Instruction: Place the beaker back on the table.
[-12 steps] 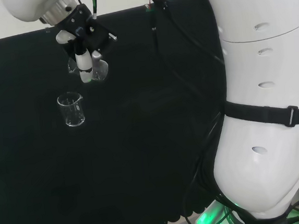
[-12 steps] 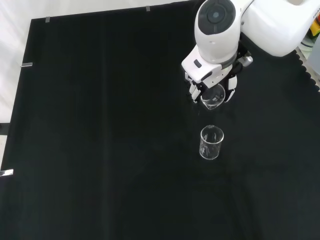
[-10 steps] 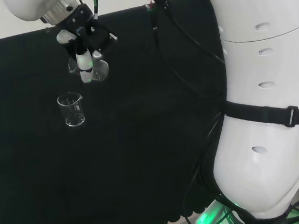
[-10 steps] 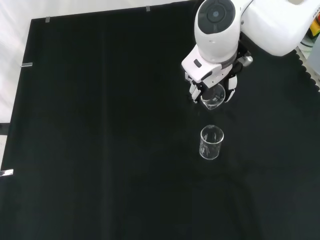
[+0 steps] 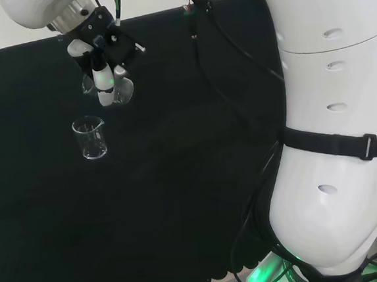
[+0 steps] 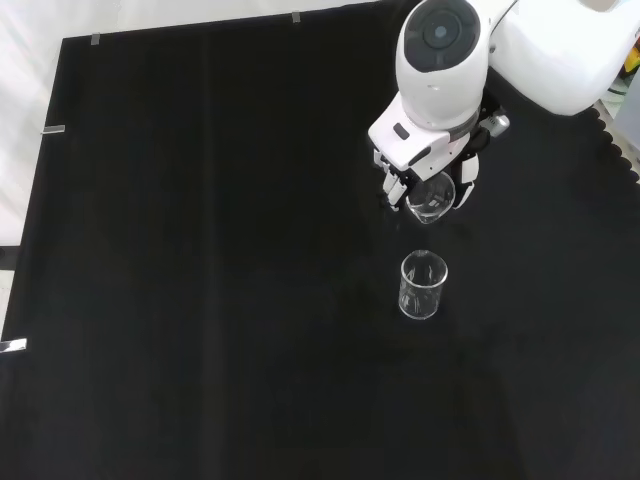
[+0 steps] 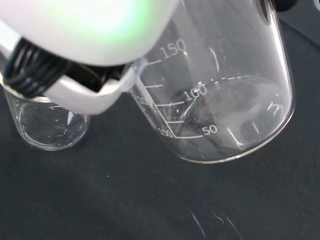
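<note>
The hand (image 5: 101, 53) hangs above the black cloth with its fingers curled round a clear glass beaker (image 5: 123, 90). In the front view the hand (image 6: 400, 175) sits under the arm's round white link, and the held beaker (image 6: 432, 196) pokes out below it, off the cloth. The wrist view gives a close look at that beaker (image 7: 225, 100), tilted, with printed scale marks, and a blurred white part of the hand (image 7: 85, 45) across it. A second clear beaker (image 5: 90, 137) stands upright on the cloth close by, also seen in the front view (image 6: 422, 286) and the wrist view (image 7: 47, 127).
The arm's big white links (image 5: 333, 135) take up the right of the head view. Black cloth (image 6: 200, 250) spreads wide to the left in the front view, with its scalloped edge (image 6: 620, 140) at the right.
The hand with the beaker has drifted slightly: a little left in the head view, a little right in the front view. The standing beaker has not moved.
</note>
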`<control>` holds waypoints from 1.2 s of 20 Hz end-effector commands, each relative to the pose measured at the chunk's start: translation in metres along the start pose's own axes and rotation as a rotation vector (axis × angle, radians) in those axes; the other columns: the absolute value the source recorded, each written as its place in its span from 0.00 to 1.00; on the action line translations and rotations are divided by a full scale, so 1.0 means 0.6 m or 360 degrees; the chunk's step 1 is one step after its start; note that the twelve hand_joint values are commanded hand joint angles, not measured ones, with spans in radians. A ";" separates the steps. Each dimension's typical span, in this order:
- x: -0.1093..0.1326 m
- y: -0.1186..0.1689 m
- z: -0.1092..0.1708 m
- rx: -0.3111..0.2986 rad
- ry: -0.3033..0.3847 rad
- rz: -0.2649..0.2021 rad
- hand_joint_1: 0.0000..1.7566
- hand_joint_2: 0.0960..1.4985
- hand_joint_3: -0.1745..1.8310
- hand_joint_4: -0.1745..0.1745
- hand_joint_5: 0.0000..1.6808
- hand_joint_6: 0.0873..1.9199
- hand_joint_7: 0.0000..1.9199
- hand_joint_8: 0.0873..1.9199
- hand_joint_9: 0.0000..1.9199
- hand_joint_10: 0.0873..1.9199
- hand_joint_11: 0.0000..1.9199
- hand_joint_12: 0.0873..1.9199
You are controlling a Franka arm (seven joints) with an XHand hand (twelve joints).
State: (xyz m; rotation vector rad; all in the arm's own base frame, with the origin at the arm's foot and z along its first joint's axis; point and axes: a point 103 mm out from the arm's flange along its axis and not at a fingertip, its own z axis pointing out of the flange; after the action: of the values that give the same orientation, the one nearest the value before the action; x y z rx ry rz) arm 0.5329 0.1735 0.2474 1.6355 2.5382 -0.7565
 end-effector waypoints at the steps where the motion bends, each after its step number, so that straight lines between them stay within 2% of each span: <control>1: 0.000 0.000 0.005 -0.0051 0.0031 0.0005 0.82 0.35 0.42 0.00 0.82 0.20 0.71 0.25 0.83 0.00 0.72 0.28; 14: -0.029 -0.007 0.038 -0.0315 0.0302 0.0075 0.82 0.35 0.42 0.00 0.82 0.20 0.71 0.25 0.83 0.00 0.72 0.28; 24: -0.045 -0.002 0.064 -0.0423 0.0432 0.0134 0.82 0.35 0.42 0.00 0.82 0.20 0.71 0.25 0.83 0.00 0.72 0.28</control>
State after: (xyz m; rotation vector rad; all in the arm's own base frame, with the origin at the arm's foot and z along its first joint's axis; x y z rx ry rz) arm 0.5330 0.1415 0.2236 1.8124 2.5761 -0.2559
